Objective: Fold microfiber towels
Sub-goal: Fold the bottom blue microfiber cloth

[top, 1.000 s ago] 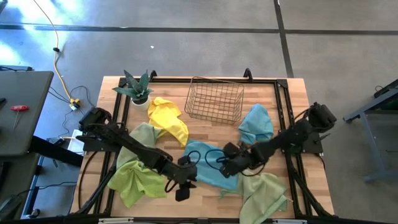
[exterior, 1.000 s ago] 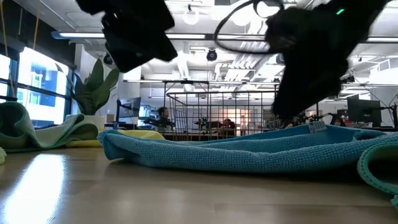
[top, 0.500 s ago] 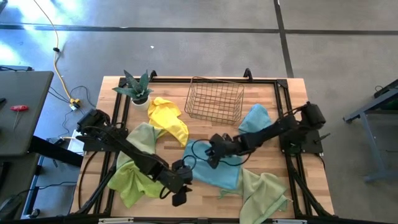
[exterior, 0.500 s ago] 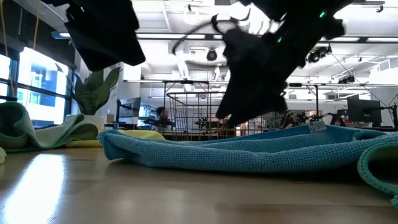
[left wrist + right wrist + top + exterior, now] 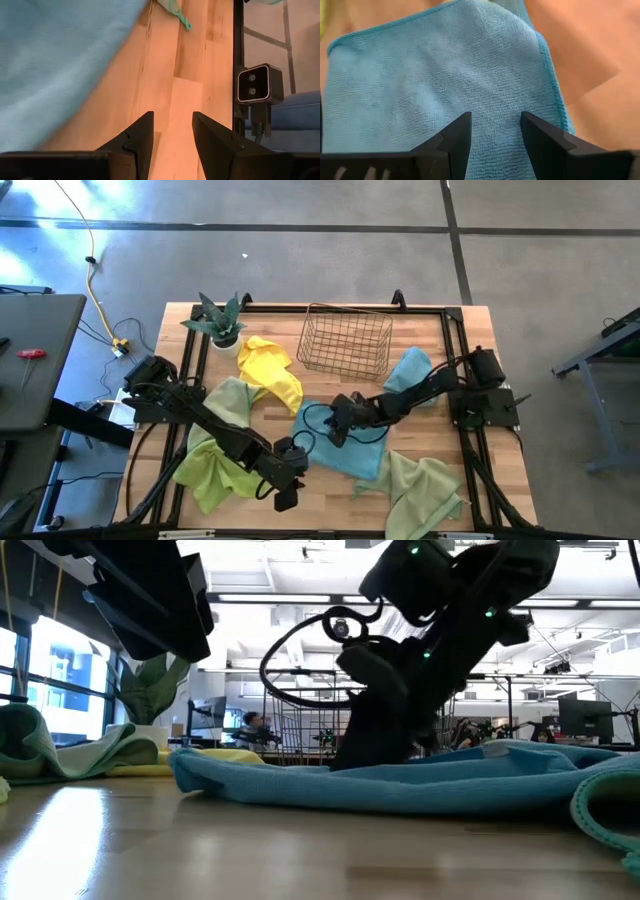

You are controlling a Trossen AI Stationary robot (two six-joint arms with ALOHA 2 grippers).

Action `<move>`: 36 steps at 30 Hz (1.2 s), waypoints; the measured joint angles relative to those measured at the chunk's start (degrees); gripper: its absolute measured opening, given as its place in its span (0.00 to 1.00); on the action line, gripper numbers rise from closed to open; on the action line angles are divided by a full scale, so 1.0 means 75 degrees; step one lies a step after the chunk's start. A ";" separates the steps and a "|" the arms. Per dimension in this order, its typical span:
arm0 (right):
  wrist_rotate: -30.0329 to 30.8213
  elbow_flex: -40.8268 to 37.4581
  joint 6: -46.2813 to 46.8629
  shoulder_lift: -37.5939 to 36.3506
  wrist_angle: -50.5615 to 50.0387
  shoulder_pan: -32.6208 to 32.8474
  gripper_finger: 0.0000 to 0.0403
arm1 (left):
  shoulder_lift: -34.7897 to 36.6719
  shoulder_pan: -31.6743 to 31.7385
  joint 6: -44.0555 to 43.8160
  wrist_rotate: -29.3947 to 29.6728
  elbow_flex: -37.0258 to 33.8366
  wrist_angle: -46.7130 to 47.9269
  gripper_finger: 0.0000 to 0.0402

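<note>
Blue towel: table centre, spread flat. My right gripper: directly over its far-left part, fingers apart, empty; nearer arm. My left gripper: off its near-left edge, parted, empty.

Towels: one yellow, two blue, three lime/sage, one basket, one plant.

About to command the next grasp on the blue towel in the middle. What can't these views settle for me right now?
- High view: the right gripper covers part of the blue towel; its fingers are too small to read there.
- Low view: whether the right gripper touches the towel is unclear, a dark silhouette.
- Right wrist view: towel fills most of the frame, cut off by its edges.
- Left wrist view: left gripper over bare table; its height is unclear.
</note>
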State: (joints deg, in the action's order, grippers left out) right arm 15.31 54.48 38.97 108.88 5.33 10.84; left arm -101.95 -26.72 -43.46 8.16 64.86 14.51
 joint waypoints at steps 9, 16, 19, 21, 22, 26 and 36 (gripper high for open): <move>-0.0647 0.0084 0.0068 -0.0317 0.0222 -0.0413 0.41 | 0.0000 0.0009 0.0233 0.0003 0.0000 0.0086 0.31; -0.0240 0.0087 0.0034 -0.1945 -0.1620 0.0133 0.41 | 0.0000 0.0208 0.1156 0.0476 0.0000 -0.0202 0.31; 0.0299 0.0087 0.0425 -0.2788 -0.2547 0.0604 0.41 | -0.0003 0.0378 0.1410 0.0817 0.0000 -0.0442 0.31; 0.0641 0.0086 0.0799 -0.3310 -0.3146 0.0989 0.41 | -0.0013 0.0526 0.1428 0.0908 0.0000 -0.0693 0.31; 0.0810 0.0085 0.0983 -0.3534 -0.3344 0.1192 0.41 | -0.0044 0.0595 0.1443 0.0910 0.0000 -0.0912 0.31; 0.1633 0.0087 0.1907 -0.4263 -0.4138 0.2063 0.41 | -0.0107 0.0814 0.1955 0.0946 0.0001 -0.2016 0.32; 0.2647 0.0087 0.3688 -0.4571 -0.4947 0.3471 0.41 | -0.0552 0.1119 0.3396 0.0412 0.0000 -0.4057 0.47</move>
State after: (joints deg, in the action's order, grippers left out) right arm 35.16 55.13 66.63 74.60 -31.78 36.88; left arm -106.09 -18.33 -17.99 11.26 64.86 -15.92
